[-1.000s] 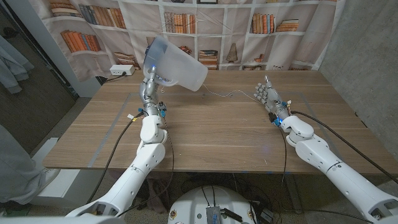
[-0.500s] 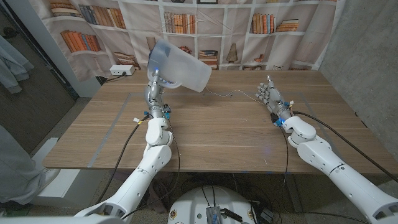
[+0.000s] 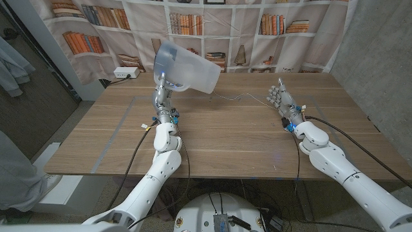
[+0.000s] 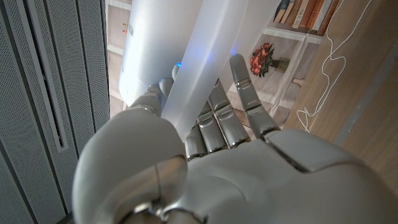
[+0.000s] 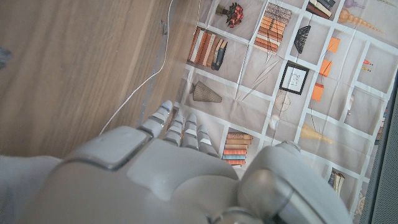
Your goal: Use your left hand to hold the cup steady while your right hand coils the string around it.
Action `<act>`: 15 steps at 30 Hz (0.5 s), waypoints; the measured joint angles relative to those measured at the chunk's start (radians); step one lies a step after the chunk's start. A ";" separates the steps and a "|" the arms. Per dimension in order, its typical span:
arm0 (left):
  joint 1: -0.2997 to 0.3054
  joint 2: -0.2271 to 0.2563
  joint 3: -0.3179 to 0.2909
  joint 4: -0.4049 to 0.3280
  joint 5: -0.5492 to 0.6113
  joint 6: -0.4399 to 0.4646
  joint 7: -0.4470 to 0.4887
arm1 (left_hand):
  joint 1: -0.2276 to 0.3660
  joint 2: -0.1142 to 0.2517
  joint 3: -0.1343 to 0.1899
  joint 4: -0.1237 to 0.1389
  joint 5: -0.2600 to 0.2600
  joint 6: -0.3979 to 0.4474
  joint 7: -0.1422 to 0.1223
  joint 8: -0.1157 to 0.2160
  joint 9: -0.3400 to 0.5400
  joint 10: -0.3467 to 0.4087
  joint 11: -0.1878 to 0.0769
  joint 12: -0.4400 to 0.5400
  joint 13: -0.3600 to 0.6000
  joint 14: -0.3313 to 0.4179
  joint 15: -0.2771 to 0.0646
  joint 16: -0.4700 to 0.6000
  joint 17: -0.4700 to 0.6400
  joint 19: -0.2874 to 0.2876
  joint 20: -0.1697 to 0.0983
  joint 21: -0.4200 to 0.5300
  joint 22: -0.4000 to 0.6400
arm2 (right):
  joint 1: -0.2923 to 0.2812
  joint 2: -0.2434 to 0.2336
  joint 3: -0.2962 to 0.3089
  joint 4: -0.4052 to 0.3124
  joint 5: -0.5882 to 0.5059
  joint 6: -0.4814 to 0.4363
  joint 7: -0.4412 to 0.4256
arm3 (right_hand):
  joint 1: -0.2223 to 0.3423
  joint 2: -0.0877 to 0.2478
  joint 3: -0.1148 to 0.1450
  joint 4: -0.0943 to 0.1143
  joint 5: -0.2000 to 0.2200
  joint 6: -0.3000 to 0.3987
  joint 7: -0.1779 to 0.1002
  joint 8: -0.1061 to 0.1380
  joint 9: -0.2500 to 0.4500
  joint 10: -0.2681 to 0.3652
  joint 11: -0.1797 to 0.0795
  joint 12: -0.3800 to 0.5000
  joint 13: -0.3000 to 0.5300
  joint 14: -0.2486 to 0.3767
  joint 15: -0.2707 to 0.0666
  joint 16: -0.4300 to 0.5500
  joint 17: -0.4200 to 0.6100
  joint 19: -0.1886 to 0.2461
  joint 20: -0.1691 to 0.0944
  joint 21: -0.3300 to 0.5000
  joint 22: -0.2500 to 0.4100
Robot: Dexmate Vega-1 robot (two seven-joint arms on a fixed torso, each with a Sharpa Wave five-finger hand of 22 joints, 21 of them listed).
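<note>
My left hand (image 3: 162,92) grips a translucent white cup (image 3: 187,67) and holds it raised above the far left part of the table, tilted on its side. In the left wrist view the fingers (image 4: 214,121) wrap the cup's handle. A thin white string (image 3: 235,98) lies loose on the wood, running from under the cup towards my right hand (image 3: 280,98). That hand is held above the table at the far right with fingers extended and nothing in it. The string (image 5: 143,84) runs on out of sight beneath that hand. The string (image 4: 323,68) also curls on the table beyond the cup.
A white power strip (image 3: 127,73) sits at the table's far left corner. A bookshelf-print curtain (image 3: 212,26) hangs behind the table. Grey tape lines (image 3: 116,132) mark the wood. A person's grey clothing (image 3: 16,174) shows at the left edge.
My left arm has shifted a little to the right with the cup still held up. My right hand has edged slightly right and farther back.
</note>
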 measured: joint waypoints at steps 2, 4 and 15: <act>-0.002 -0.003 -0.001 0.000 -0.017 -0.001 -0.017 | -0.004 -0.004 0.006 0.005 0.000 0.005 0.005 0.000 0.000 0.005 0.005 0.000 0.000 -0.004 0.004 0.000 0.004 -0.007 0.001 0.007 0.000 | -0.006 -0.005 0.003 -0.013 -0.008 0.001 -0.009 | 0.002 -0.002 0.000 0.000 0.000 0.000 0.000 0.000 0.000 0.000 0.000 0.000 0.000 0.000 0.000 0.000 0.000 0.000 0.000 0.000 0.000; -0.004 -0.006 -0.001 0.002 -0.031 -0.002 -0.030 | -0.004 -0.004 0.010 0.010 0.000 0.005 0.005 0.000 0.000 0.005 0.006 0.000 0.000 -0.005 0.005 0.000 0.004 -0.009 0.002 0.010 0.000 | -0.010 -0.010 0.005 -0.024 -0.021 0.002 -0.023 | 0.005 -0.005 0.003 -0.003 0.000 0.000 0.000 0.000 0.000 0.000 0.000 0.000 0.000 0.000 0.000 0.000 0.000 0.000 0.000 0.000 0.000; -0.013 -0.013 -0.005 0.009 -0.068 -0.002 -0.070 | -0.041 0.007 0.014 0.014 0.009 0.014 0.014 -0.008 -0.003 0.004 0.014 0.000 0.000 -0.005 0.005 -0.008 0.016 -0.019 0.002 0.030 0.000 | -0.021 -0.026 0.010 -0.058 -0.065 -0.009 -0.073 | 0.032 -0.008 0.012 -0.021 0.000 0.017 0.017 0.007 0.002 0.020 0.028 0.008 0.000 0.017 0.033 0.000 -0.005 0.010 -0.001 0.000 0.000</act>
